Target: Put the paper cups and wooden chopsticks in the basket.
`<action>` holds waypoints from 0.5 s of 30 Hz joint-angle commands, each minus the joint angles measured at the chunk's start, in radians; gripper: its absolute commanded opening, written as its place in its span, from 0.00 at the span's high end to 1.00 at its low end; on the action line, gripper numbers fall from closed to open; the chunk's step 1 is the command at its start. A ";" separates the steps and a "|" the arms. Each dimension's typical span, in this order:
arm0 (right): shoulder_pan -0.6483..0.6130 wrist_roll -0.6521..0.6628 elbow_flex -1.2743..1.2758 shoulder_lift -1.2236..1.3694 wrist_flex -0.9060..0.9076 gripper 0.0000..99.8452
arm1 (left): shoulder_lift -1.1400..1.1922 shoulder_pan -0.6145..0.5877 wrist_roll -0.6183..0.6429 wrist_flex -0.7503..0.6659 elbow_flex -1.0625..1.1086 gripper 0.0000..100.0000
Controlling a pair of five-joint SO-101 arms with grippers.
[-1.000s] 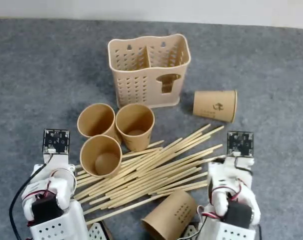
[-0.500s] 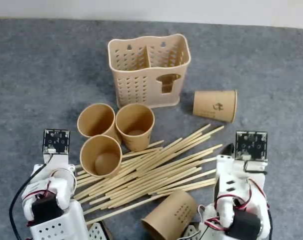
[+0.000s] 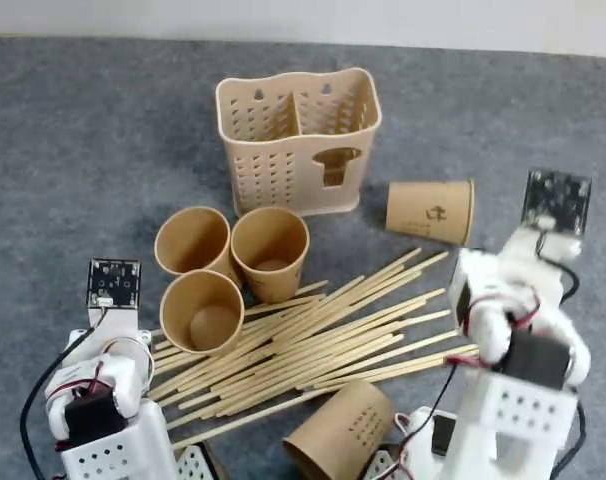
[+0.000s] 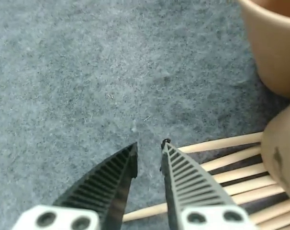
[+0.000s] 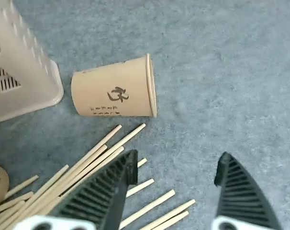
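My left gripper has its jaws open just a crack, and it holds nothing. It hangs low over the grey carpet at the near left of the scene. The ends of a few sticks lie just beside its tips.

My right gripper has its jaws spread wide, and it holds nothing too. It hangs over the right side of the scene, above the right ends of the sticks. The far lying cup rests on its side a little farther out, just right of the basket.

The wooden chopsticks are all in one big loose pile on the carpet, in the middle between my two arms. None of them is in the basket.

Three cups stand open side up at the left end of the pile, close together. They are the far left cup, the middle cup and the near left cup. The near lying cup rests on its side at the near edge of the pile.

The basket stands upright at the far side, behind everything. I can see nothing inside its two parts.

So I think my job has not really begun. All five cups and every stick are left to go in.
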 commanded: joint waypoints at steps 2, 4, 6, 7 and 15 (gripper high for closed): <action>-0.094 -0.069 -0.128 0.191 -0.054 0.73 | -0.015 -0.007 -0.005 -0.018 -0.002 0.90; -0.113 -0.100 -0.160 0.263 -0.088 0.73 | -0.015 -0.007 -0.005 -0.018 -0.002 0.90; -0.117 -0.118 -0.189 0.329 -0.130 0.73 | -0.015 -0.007 -0.005 -0.018 -0.002 0.90; -0.117 -0.126 -0.203 0.360 -0.145 0.73 | -0.015 -0.007 -0.005 -0.018 -0.001 0.90; -0.114 -0.180 -0.355 0.578 -0.170 0.73 | -0.015 -0.007 -0.005 -0.018 -0.001 0.90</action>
